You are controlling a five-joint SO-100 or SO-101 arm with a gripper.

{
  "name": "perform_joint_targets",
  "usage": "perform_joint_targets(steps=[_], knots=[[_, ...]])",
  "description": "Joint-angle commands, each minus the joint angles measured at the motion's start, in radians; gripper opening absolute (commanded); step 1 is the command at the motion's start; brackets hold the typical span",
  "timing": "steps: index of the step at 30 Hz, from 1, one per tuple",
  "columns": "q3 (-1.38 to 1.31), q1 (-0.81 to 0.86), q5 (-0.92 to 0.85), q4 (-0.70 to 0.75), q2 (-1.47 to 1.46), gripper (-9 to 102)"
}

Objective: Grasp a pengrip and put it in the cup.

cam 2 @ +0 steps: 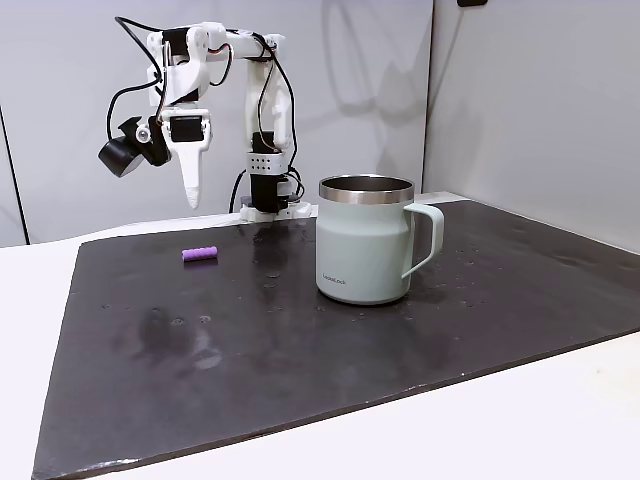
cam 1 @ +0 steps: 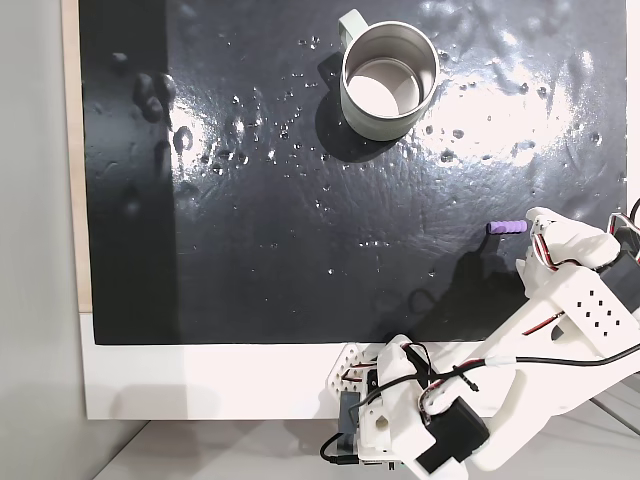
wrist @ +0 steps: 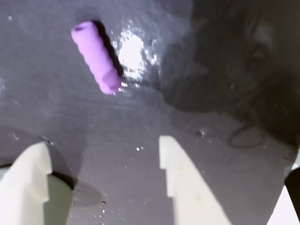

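The purple ribbed pengrip (cam 1: 505, 228) lies flat on the black mat, far from the cup, and shows in the other fixed view (cam 2: 200, 254) and the wrist view (wrist: 96, 56) too. The pale grey-green cup (cam 1: 390, 85) stands upright with its shiny inside showing; in a fixed view its handle (cam 2: 430, 235) points right. My gripper (cam 2: 190, 198) hangs above the mat, tips pointing down, just behind the pengrip. In the wrist view the gripper (wrist: 103, 145) is open, with bare mat between the white fingers (wrist: 185, 183), and the pengrip lies ahead of the tips.
The black mat (cam 1: 300, 250) has a shiny, dimpled surface and rests on a white table (cam 1: 200, 380). The arm's base (cam 2: 268, 195) stands at the mat's edge, with cables around it. A wide stretch of mat separates pengrip and cup.
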Motion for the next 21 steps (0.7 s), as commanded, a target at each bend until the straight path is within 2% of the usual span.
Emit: perform_joint_targets(steps=[1,11,21], knots=[[-0.071,-0.014,-0.014,-0.049,-0.029,23],[-0.063,-0.046,-0.011,-0.14,-0.167,22],[-0.061,-0.067,-0.003,-0.147,-0.252,21]])
